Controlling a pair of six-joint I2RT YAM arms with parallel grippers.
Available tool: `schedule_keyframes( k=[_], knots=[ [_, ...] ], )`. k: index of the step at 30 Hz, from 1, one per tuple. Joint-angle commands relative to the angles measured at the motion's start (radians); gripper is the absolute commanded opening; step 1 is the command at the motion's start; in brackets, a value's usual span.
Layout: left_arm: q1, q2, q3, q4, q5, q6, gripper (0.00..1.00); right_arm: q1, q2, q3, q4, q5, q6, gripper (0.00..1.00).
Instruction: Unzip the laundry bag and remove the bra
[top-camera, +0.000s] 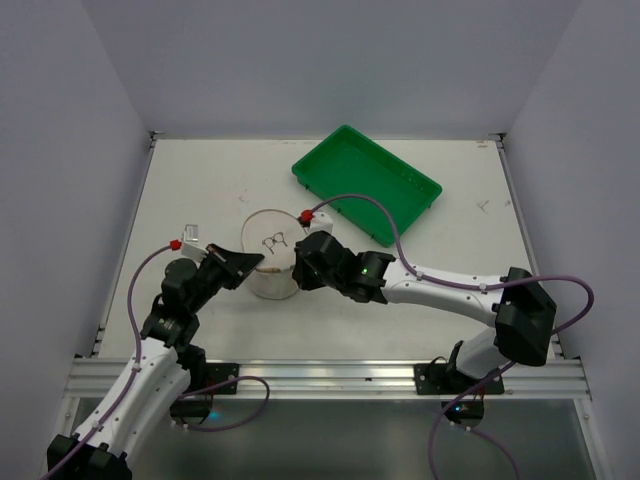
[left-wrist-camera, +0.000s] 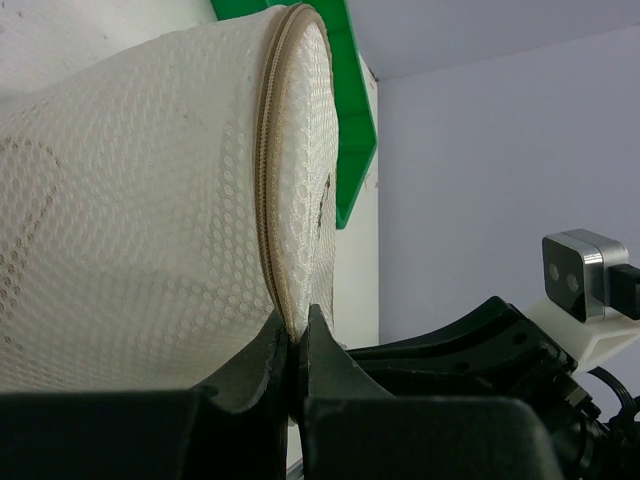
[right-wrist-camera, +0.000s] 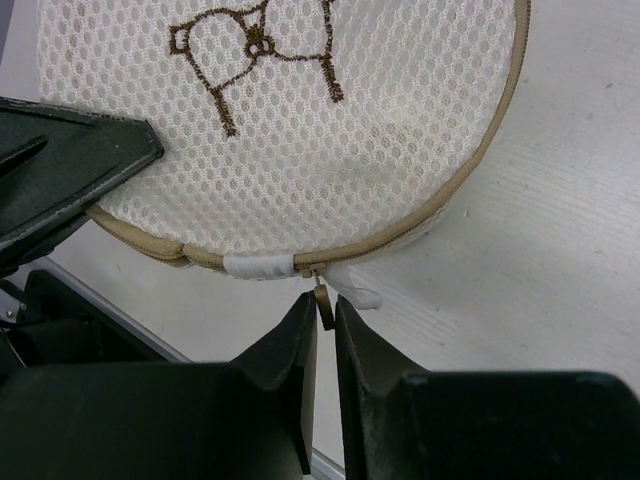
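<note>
Laundry bag (top-camera: 272, 252) step is the unzip. Right gripper (right-wrist-camera: 322, 310) fingers are nearly closed, with the small zipper pull (right-wrist-camera: 324, 302) pinched at the very tips. Left gripper (left-wrist-camera: 297, 328) fingers are closed on the bag's zipper seam (left-wrist-camera: 268, 200) at the rim, acting as the anchor. The bag stands between both grippers near the counter's middle, a bit toward the left edge. The green tray (top-camera: 366, 185) is at the far edge, clear of the work. To do it well, I'd drag the pull along the curved seam, not straight out, following the rim. The tip grip looks shallow and may slip, so bite deeper if it does. The left hold should stay firm so the soft mesh doesn't bunch or travel with the pull.
</note>
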Motion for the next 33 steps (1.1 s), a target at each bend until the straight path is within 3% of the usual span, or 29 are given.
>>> schedule_keyframes(
  k=[1, 4, 10, 16, 19, 23, 25, 27, 31, 33],
  knots=[
    [-0.006, -0.008, 0.052, 0.015, 0.008, 0.018, 0.0, -0.007, -0.004, 0.042, 0.007, 0.035, 0.006, 0.13],
    [-0.006, -0.009, 0.053, 0.0, 0.006, 0.03, 0.0, -0.01, -0.013, 0.028, 0.004, 0.038, -0.004, 0.0],
    [-0.006, 0.012, 0.064, -0.05, 0.008, 0.071, 0.0, -0.132, -0.119, -0.14, 0.01, 0.06, -0.034, 0.0],
    [-0.004, 0.118, 0.122, -0.118, 0.104, 0.235, 0.0, -0.283, -0.262, -0.301, 0.065, 0.012, -0.148, 0.0],
    [-0.004, 0.19, 0.151, -0.137, 0.173, 0.323, 0.0, -0.286, -0.294, -0.321, 0.071, 0.002, -0.237, 0.0],
    [0.002, 0.329, 0.271, -0.193, 0.157, 0.451, 0.0, -0.257, -0.325, -0.344, 0.131, -0.171, -0.252, 0.0],
    [0.004, 0.41, 0.366, -0.203, 0.101, 0.458, 0.09, -0.196, -0.312, -0.337, 0.152, -0.173, -0.193, 0.0],
    [0.004, 0.481, 0.405, -0.113, 0.06, 0.443, 0.3, -0.154, -0.293, -0.323, 0.183, -0.164, -0.144, 0.0],
    [0.007, 0.605, 0.532, -0.084, 0.051, 0.416, 0.55, -0.1, -0.213, -0.244, 0.225, -0.187, 0.001, 0.0],
    [0.005, 0.603, 0.537, -0.095, 0.049, 0.389, 0.78, -0.091, -0.159, -0.182, 0.225, -0.166, 0.018, 0.0]
  ],
)
